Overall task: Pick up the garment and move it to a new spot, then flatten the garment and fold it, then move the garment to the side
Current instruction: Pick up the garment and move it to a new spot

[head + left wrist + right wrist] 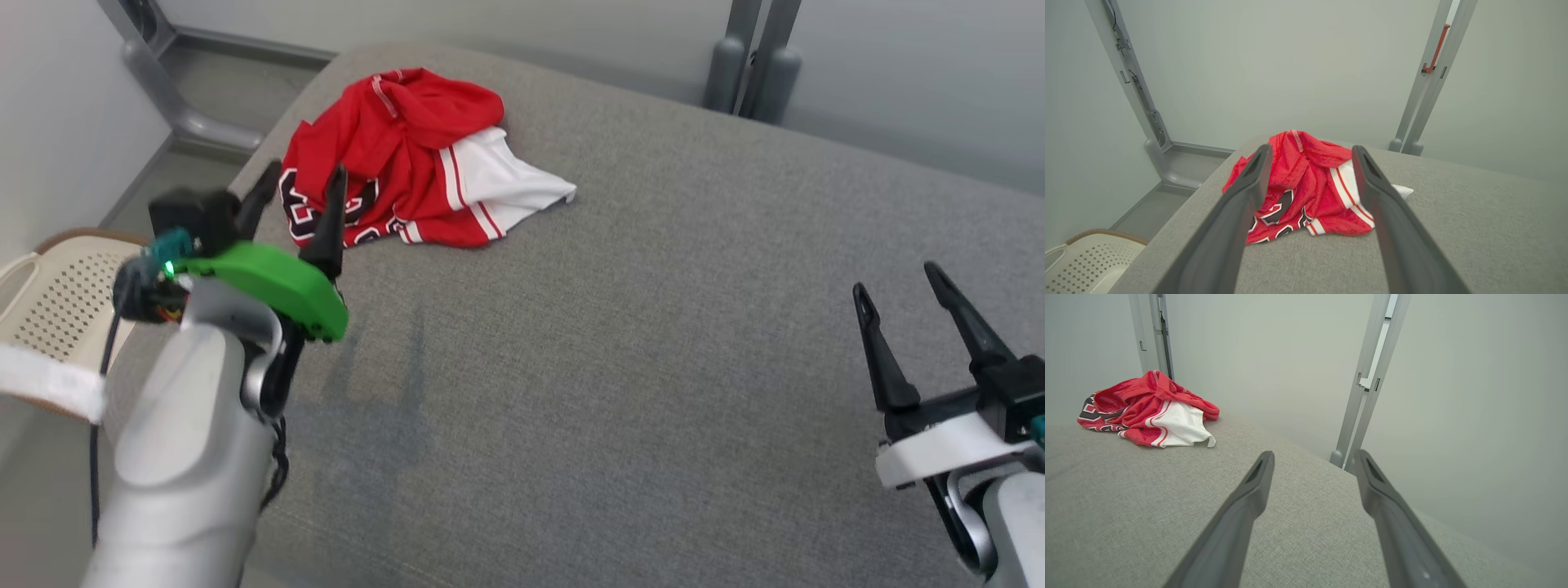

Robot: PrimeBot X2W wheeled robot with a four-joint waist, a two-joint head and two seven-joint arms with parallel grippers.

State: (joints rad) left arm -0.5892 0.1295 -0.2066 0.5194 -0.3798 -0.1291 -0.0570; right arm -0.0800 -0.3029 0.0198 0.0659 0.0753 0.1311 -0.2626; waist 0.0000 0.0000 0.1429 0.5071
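The garment (408, 155) is a crumpled red jersey with white panels and dark lettering, heaped at the far left of the grey cushioned surface (653, 343). My left gripper (302, 175) hovers just short of its near left edge, open, nothing between its fingers. In the left wrist view the garment (1306, 183) lies ahead between the two spread fingers of the left gripper (1311, 152). My right gripper (896, 278) stands open at the right, far from the cloth. The right wrist view shows the garment (1151, 410) at upper left, well off from the right gripper (1314, 455).
A cream perforated basket (57, 302) sits beside the surface at the left, below its edge. Grey metal posts (751, 57) and a floor rail (163, 90) stand behind. The surface's left edge runs close to the garment.
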